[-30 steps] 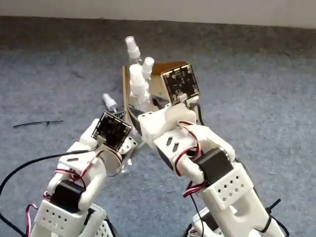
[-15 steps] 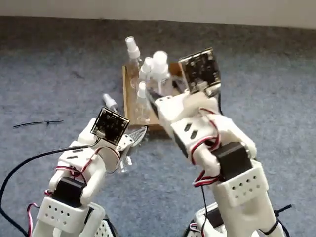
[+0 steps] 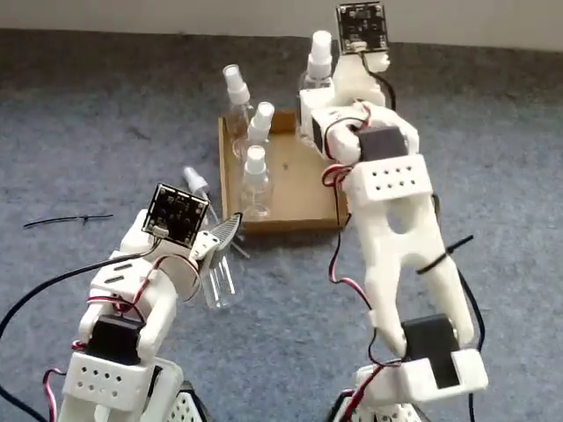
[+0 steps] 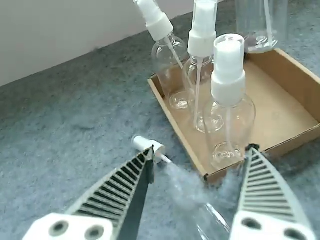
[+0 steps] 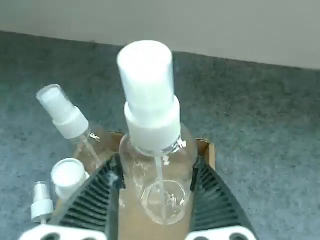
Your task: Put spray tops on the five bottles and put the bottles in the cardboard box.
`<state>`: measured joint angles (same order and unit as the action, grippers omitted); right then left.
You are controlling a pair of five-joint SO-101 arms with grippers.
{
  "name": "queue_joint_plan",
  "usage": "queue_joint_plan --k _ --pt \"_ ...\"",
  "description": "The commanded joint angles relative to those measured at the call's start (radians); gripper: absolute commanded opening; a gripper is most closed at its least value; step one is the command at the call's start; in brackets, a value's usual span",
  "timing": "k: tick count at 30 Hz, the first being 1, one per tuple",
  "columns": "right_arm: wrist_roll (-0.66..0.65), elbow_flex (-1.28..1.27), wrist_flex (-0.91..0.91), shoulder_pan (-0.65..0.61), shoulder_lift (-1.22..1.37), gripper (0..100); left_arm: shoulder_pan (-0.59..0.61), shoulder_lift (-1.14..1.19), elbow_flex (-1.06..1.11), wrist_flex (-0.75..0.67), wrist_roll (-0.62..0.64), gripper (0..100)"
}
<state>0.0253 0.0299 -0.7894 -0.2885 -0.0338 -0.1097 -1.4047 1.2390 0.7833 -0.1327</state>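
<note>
My right gripper (image 5: 155, 200) is shut on a clear bottle (image 5: 157, 170) with a white spray top (image 5: 149, 95). It holds the bottle upright over the far right corner of the cardboard box (image 3: 295, 189); that held bottle (image 3: 317, 66) is also in the high view. Three capped bottles (image 4: 227, 100) stand along the box's left side. My left gripper (image 4: 200, 150) is open well above the carpet, in front of the box. An uncapped clear bottle (image 3: 218, 283) lies on its side under it. A loose spray top (image 4: 147, 145) lies on the carpet beside the box.
A black cable tie (image 3: 66, 220) lies on the grey carpet at the left. A pale wall (image 3: 281, 16) runs behind the box. The right half of the box floor (image 4: 280, 105) is bare.
My right arm stretched away, carrying the capped bottle to the box's far right corner. The left arm drew back a little, uncovering the bottle that lies on the carpet.
</note>
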Motion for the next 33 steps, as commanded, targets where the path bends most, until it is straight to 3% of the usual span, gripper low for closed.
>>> queue_joint_plan --k 1,11,22,29,33 --pt "0.011 0.068 0.096 0.012 0.073 0.5 0.008 -0.001 -0.005 -0.026 0.005 26" --pt "0.089 0.068 0.34 0.027 0.268 0.5 0.007 -0.001 -0.002 -0.026 0.003 26" --pt "0.084 0.067 0.398 0.028 0.318 0.5 0.004 -0.001 -0.002 -0.026 0.0 26" --pt "0.009 -0.151 0.657 0.025 0.278 0.5 0.002 -0.001 -0.002 -0.026 0.0 26" --pt "0.011 -0.22 0.679 0.03 0.228 0.5 0.001 -0.001 -0.001 -0.026 0.0 26"
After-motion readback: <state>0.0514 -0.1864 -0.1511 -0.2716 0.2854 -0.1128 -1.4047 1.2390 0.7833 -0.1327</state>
